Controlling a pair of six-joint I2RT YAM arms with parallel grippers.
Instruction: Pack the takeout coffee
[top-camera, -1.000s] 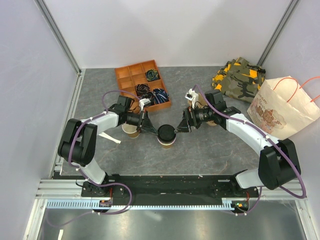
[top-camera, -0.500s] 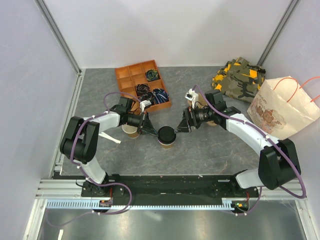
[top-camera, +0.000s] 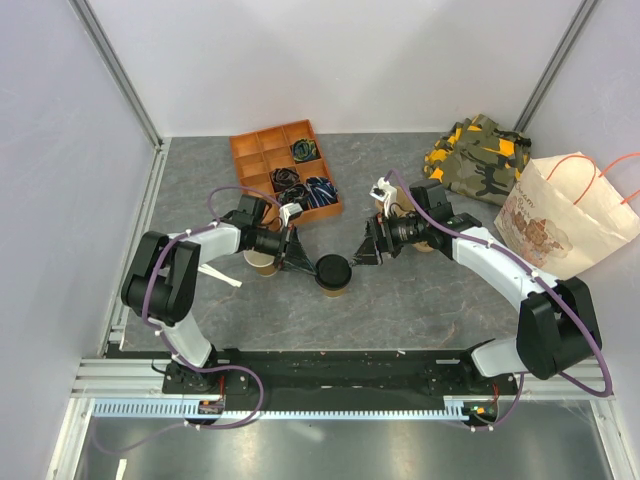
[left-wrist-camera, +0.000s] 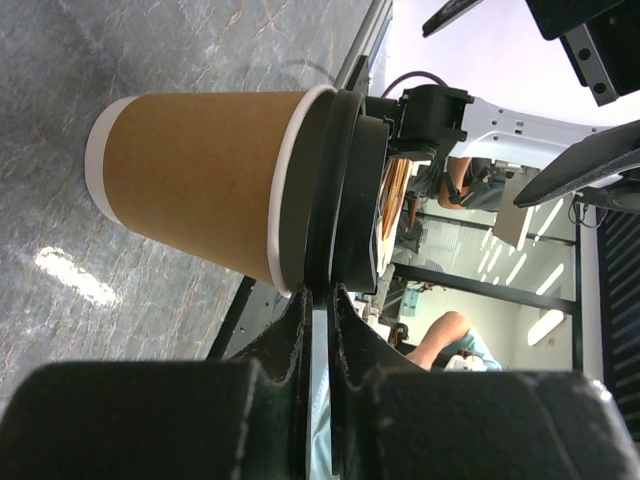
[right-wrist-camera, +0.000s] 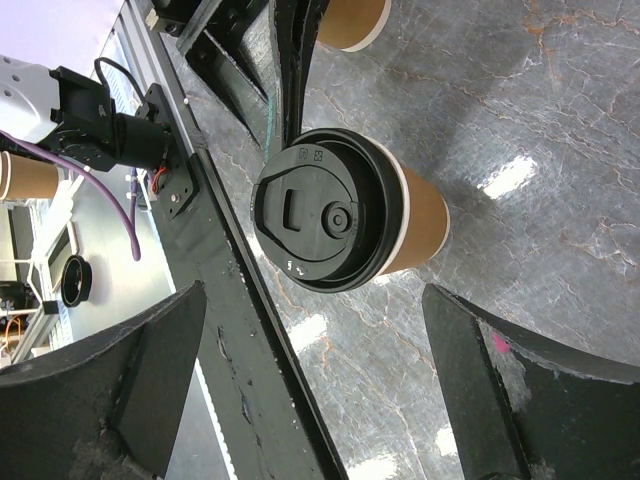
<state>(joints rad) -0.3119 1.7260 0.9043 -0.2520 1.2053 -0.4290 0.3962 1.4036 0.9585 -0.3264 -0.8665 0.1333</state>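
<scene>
The takeout coffee (top-camera: 333, 272) stood upright on the table (top-camera: 430, 300). It was probably light and thin-walled, best clasped gently below its lid (right-wrist-camera: 325, 222). The left gripper (top-camera: 298, 262) was fully closed against the lid's rim. The right gripper (top-camera: 360, 253) gaped beside it, untouching.

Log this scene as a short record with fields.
takeout coffee: upright on the table, black lid on
left pincer: fully shut, tips at the lid's rim
right pincer: open wide, facing the lid, not touching
lidless cup: upright beside the left pincer
paper bag: standing at far right
</scene>
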